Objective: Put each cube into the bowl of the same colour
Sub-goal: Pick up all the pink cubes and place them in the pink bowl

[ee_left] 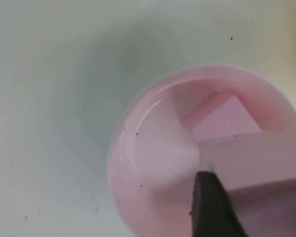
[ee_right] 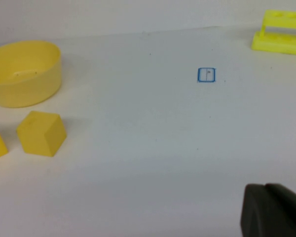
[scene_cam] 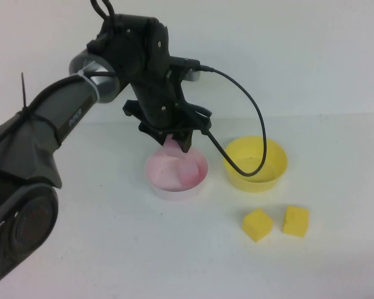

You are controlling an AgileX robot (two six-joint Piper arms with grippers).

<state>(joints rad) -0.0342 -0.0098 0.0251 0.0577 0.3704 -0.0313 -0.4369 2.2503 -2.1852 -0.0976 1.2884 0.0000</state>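
My left gripper is shut on a pale pink cube and holds it just over the pale pink bowl. In the left wrist view that cube sits against a dark finger above the bowl. A second pink cube lies inside the bowl, also seen from the left wrist. The yellow bowl stands to the right, with no cube in it. Two yellow cubes lie in front of it. My right gripper is shut, well above bare table, out of the high view.
A black cable hangs from the left wrist across the yellow bowl. A small blue mark is on the table at the right. A yellow rack stands at the far right. The right wrist view also shows the yellow bowl and a cube.
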